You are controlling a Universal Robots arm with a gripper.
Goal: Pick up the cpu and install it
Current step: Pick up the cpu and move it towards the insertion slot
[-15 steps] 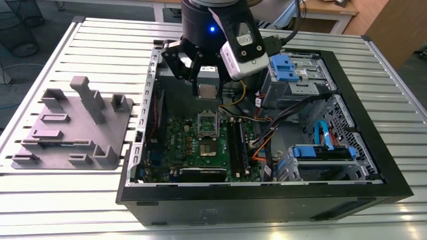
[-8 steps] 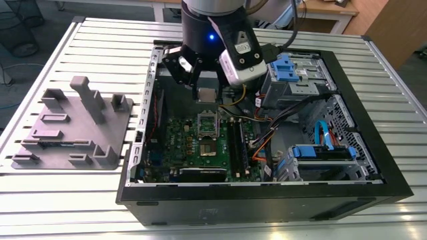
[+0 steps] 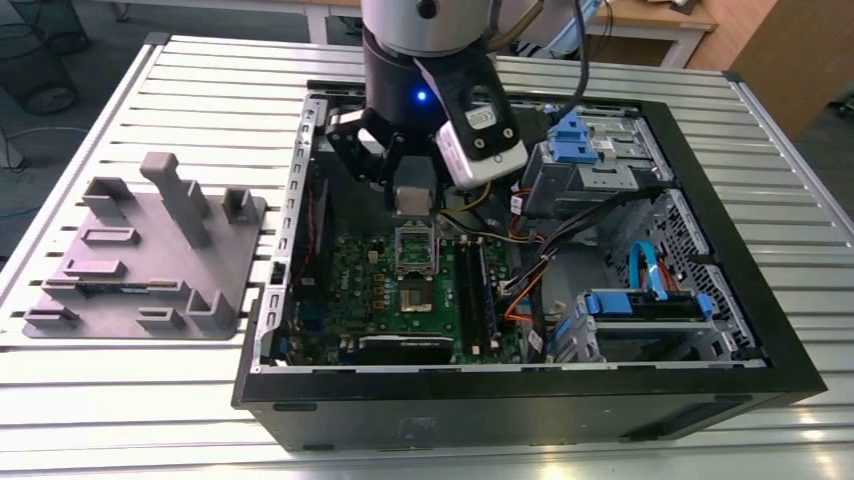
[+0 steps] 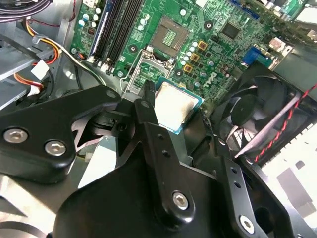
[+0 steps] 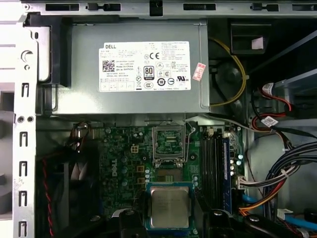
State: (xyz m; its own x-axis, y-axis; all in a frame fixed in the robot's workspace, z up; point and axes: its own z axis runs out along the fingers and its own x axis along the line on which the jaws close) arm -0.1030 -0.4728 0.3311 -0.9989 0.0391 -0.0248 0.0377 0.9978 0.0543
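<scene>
Worktop [image 3: 174,400]: slatted metal, carrying an open computer case [image 3: 534,410].
Motherboard [image 3: 360,290]: green, lying flat in the case, socket [image 5: 169,141] uncovered.
Tool [image 3: 414,205]: inside the case, fingers pinching the cpu at opposite edges.
cpu [image 5: 169,207]: silvery lid up, level, held clear of the board, near the socket.

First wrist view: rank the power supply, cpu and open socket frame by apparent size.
1. power supply
2-3. cpu and open socket frame: alike; cpu is nearer the camera, so unsure.
</scene>
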